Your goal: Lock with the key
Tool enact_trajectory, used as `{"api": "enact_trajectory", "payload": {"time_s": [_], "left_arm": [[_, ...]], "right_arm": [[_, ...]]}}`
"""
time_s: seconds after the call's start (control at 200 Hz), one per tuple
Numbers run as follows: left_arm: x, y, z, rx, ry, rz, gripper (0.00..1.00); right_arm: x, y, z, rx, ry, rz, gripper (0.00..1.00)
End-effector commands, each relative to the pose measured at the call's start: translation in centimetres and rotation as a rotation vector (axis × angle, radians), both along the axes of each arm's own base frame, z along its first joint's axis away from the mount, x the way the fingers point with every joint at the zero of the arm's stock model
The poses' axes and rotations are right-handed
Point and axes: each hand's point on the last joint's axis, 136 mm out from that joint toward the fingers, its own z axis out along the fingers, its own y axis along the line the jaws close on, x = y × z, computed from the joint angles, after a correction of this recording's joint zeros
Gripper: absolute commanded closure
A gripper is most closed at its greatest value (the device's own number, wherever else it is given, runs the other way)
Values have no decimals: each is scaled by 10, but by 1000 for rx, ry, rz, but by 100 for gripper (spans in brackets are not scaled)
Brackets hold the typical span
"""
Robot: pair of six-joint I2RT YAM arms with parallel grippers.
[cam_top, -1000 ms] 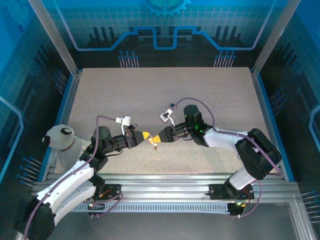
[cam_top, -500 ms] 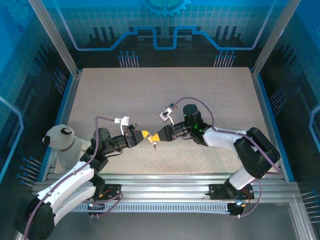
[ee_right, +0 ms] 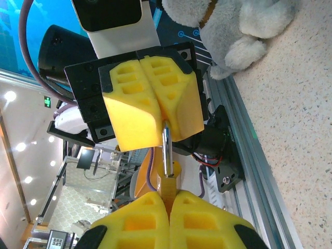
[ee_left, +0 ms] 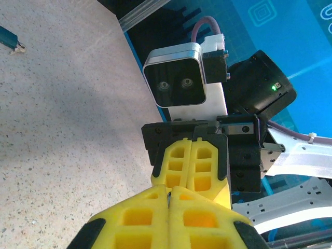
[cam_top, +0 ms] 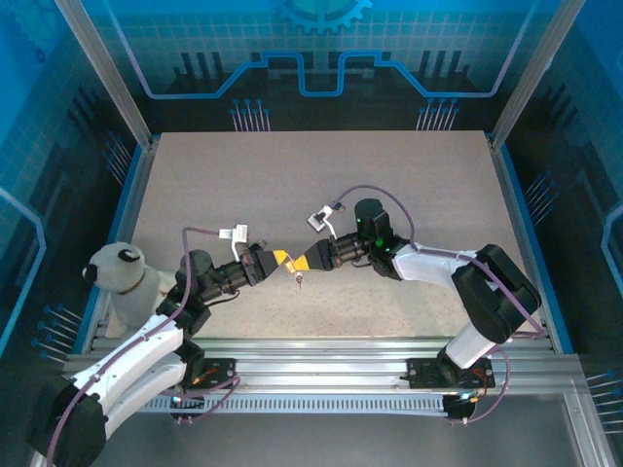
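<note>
Right wrist view: right tool (ee_right: 168, 199) closed, yellow ribbed fingers (ee_right: 129, 223) pinching a small brass-coloured padlock (ee_right: 169, 185) at their seam. Thin silver metal bar (ee_right: 166, 150) running straight up from the padlock into the seam of the left tool (ee_right: 163, 123). Left tool also closed, gripping the bar's far end. Shackle or key: cannot tell. Padlock held in the air between the two tools, off the speckled beige counter (ee_right: 295, 124). Behind the left tool: grey-and-white plush toy (ee_right: 244, 26) at the counter edge, next to the aluminium rail (ee_right: 249, 155).

Left wrist view: left tool's yellow fingers pressed flush together at the bottom of frame. Right tool facing head-on, tip to tip, fingers likewise pressed flat together. Black-faced camera (ee_left: 179, 83) mounted just above the right tool. Junction between the tips hidden by the fingers themselves.

Top view: both arms reaching inward, tools meeting tip to tip over the near-middle of the counter, left tool from the left, right tool from the right. Padlock a small speck at the junction, details too small to resolve. Plush toy at the near-left corner of the counter, well apart from the tools.
</note>
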Motion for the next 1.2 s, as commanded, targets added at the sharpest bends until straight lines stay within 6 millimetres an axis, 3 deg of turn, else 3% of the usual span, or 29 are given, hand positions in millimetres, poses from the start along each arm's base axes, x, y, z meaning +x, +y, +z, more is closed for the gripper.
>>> {"api": "enact_trajectory", "payload": {"time_s": [0.0,0.085,0.135,0.52,1.101,1.196], "left_arm": [[-35,-18,-32,27,103,-174,100],[-36,-19,-33,27,104,-174,100],[-36,-19,-34,28,106,-175,100],[-37,-23,-35,17,101,-181,100],[-30,-21,-38,18,105,-134,100],[-29,-21,-35,12,104,-125,100]], "right_arm": [[37,8,46,113,-164,-122,100],[40,7,46,117,-162,-130,100],[45,8,58,138,-186,-135,100],[60,8,59,144,-188,-163,100],[54,4,48,112,-188,-158,100],[53,2,48,105,-199,-161,92]]}}
